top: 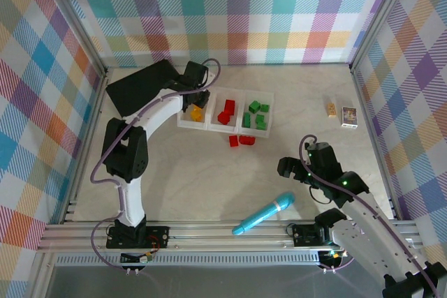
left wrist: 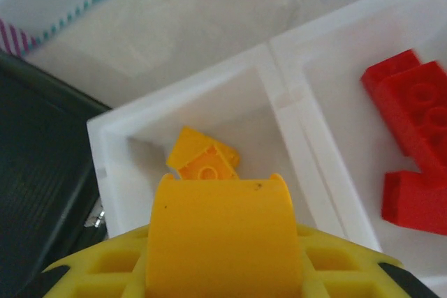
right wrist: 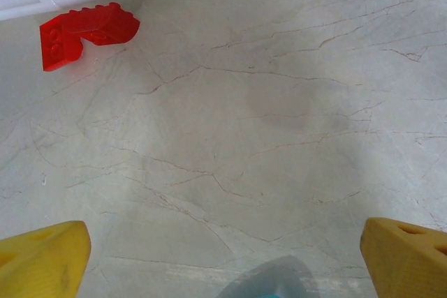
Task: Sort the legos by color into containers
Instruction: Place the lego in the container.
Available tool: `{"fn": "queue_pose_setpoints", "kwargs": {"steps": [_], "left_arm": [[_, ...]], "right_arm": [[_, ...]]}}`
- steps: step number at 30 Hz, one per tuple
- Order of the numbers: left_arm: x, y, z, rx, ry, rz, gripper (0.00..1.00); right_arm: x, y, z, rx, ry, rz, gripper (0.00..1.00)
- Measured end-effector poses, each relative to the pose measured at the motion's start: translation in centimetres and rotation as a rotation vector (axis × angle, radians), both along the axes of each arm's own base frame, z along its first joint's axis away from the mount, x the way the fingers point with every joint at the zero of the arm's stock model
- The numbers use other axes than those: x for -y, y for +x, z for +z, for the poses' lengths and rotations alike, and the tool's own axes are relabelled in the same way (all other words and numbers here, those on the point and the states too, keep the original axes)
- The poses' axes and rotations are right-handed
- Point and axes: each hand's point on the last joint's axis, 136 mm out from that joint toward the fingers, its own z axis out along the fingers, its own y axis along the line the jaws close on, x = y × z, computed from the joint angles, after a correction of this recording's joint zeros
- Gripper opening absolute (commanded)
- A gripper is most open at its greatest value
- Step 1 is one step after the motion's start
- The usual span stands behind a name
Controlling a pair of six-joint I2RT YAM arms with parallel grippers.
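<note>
Reaching toward 1 o'clock, left end effector (top: 199, 100) grips a yellow lego (left wrist: 223, 242) above the tray (left wrist: 279, 95); right end effector (right wrist: 225, 246) hangs open.

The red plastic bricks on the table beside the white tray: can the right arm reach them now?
Probably yes: the open right gripper faces the red plastic bricks, and nothing stands on the pale marbled table between them.

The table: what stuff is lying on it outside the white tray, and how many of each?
Red legos: 2
Blue stick: 1
Small boxes: 2
Black case: 1
Total: 6
</note>
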Motion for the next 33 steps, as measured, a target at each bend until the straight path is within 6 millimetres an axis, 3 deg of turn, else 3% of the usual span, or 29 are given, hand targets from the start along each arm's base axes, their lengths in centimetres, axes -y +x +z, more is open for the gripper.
{"fn": "queue_pose_setpoints", "kwargs": {"steps": [4, 9, 26, 29, 31, 33], "left_arm": [[-2.0, 0.5, -1.4, -0.048, -0.002, 0.074, 0.13], [-3.3, 0.6, -1.6, -0.058, -0.005, 0.129, 0.34], [-3.6, 0.2, -1.8, -0.068, -0.061, 0.18, 0.55], [-3.8, -0.6, -1.0, -0.056, -0.078, 0.179, 0.58], [-3.8, -1.2, 0.5, -0.026, -0.107, 0.182, 0.71], [-4.0, -2.0, 2.7, 0.021, -0.141, 0.182, 0.74]], "right_arm": [[0.0, 0.0, -0.1, -0.005, -0.002, 0.0, 0.99], [0.0, 0.0, -0.5, -0.025, -0.011, 0.0, 0.99], [-0.1, 0.1, -0.6, -0.027, -0.011, 0.0, 0.99], [0.0, 0.1, -0.5, -0.023, -0.009, 0.0, 0.99], [0.0, 0.0, -0.4, -0.019, -0.005, 0.001, 0.99], [0.0, -0.1, -0.3, -0.015, -0.002, 0.0, 0.99]]}}
